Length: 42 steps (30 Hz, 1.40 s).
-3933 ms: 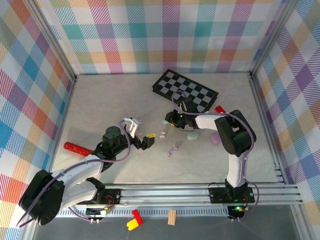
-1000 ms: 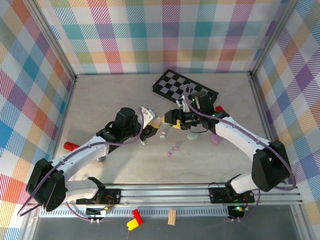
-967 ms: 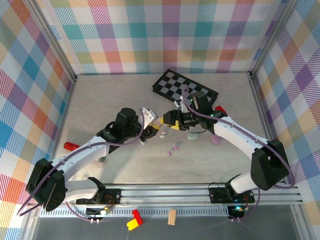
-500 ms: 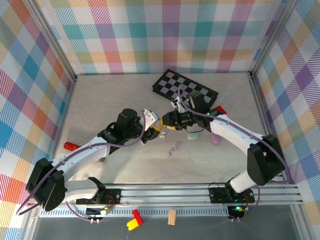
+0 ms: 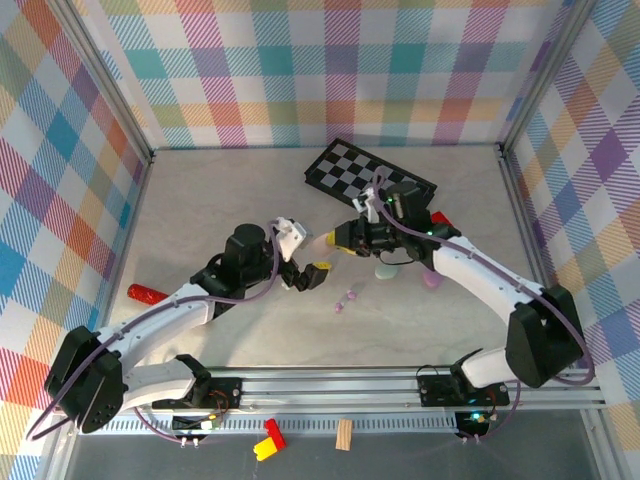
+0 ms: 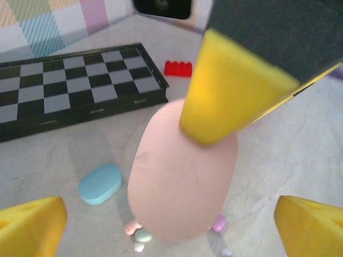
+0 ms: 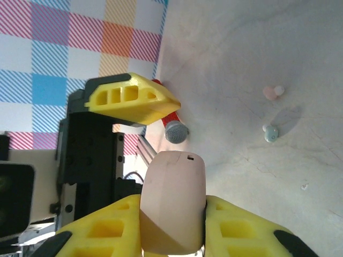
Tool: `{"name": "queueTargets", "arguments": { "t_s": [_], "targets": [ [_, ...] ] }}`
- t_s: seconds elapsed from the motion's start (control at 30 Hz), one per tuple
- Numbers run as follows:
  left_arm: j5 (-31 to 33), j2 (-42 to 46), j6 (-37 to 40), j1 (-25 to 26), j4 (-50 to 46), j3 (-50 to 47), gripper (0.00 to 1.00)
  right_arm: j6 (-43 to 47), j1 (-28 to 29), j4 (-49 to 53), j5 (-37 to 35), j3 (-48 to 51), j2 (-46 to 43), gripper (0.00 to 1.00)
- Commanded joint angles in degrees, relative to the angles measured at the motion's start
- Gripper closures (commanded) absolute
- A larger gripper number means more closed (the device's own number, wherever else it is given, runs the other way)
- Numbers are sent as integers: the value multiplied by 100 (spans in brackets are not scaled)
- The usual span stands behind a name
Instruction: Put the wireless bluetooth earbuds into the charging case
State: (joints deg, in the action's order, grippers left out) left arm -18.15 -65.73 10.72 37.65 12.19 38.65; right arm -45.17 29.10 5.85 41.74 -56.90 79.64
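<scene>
The right tool [image 7: 172, 227] is clamped on 1 end of the pink case [image 6: 182, 182], above the counter [image 5: 220, 190]. The left tool [image 5: 305, 252] stands wide apart just beside it. The earbuds [image 5: 349, 296] lie loose mid-counter. Gripped by its end, the case may twist free and scatter them. The chessboard [image 5: 370, 178] and red brick [image 6: 177, 68] lie toward the far edge, the blue case mid-counter, and block nothing.

No text, label, brand, number or sign can be read anywhere. None is made out on the pale pink pebble-shaped plastic case [image 7: 172, 201], on the black-and-white chequered board [image 5: 350, 170] or on the red plastic toy brick [image 6: 178, 68].
</scene>
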Motion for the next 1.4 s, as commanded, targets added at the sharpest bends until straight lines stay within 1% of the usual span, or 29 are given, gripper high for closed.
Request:
{"name": "queueTargets", "arguments": {
  "t_s": [0.0, 0.03, 0.1, 0.23, 0.27, 0.43, 0.57, 0.63, 0.73, 0.8, 0.9, 1.0, 1.1, 1.2, 1.27, 1.37],
  "targets": [
    [16, 237, -680, 58, 1049, -210, 0, -618, -211, -750, 418, 255, -348, 80],
    [74, 288, -807, 58, 1194, -262, 0, -753, -262, -925, 485, 339, -410, 80],
    [-86, 433, -807, 58, 1600, -513, 0, -1097, -388, -1279, 598, 524, -554, 80],
    [-23, 532, -843, 56, 2995, -1167, 0, -1858, -592, -2150, 788, 878, -771, 80],
    [-78, 523, -802, 58, 3183, -1234, 0, -2106, -644, -2424, 853, 967, -806, 81],
    [-304, 371, -774, 58, 3426, -1132, 0, -3281, -738, -3802, 952, 1310, -871, 83],
    [-471, 10, -953, 50, 4421, -1197, 0, -4250, -724, -5165, 851, 1571, -792, 85],
    [-630, -287, -1092, 18, 5055, -1187, 0, -4458, -722, -5462, 779, 1654, -815, 85],
    [-822, -745, -1435, -117, 5931, -1146, 0, -4514, -713, -5504, 714, 1715, -942, 85],
    [-1048, -1047, -1761, -262, 6443, -1062, 2, -4568, -704, -5578, 697, 1753, -1026, 85],
    [-1591, -1329, -1918, -321, 6418, -728, 7, -4598, -629, -5602, 678, 1768, -1137, 85],
    [-2009, -1552, -2039, -320, 6458, -430, 15, -4604, -522, -5636, 637, 1779, -1183, 85],
    [-2329, -1659, -2033, -302, 6460, -274, 18, -4659, -476, -5738, 586, 1797, -1187, 85],
    [-2367, -1697, -1886, -250, 6460, -218, 20, -4755, -428, -5834, 498, 1788, -1170, 85],
    [-2348, -1702, -1664, -175, 6476, -219, 23, -4846, -406, -5882, 429, 1788, -1178, 85],
    [-2418, -1722, -1405, -118, 6472, -188, 23, -4922, -395, -5902, 422, 1780, -1178, 85]
  ]
}}
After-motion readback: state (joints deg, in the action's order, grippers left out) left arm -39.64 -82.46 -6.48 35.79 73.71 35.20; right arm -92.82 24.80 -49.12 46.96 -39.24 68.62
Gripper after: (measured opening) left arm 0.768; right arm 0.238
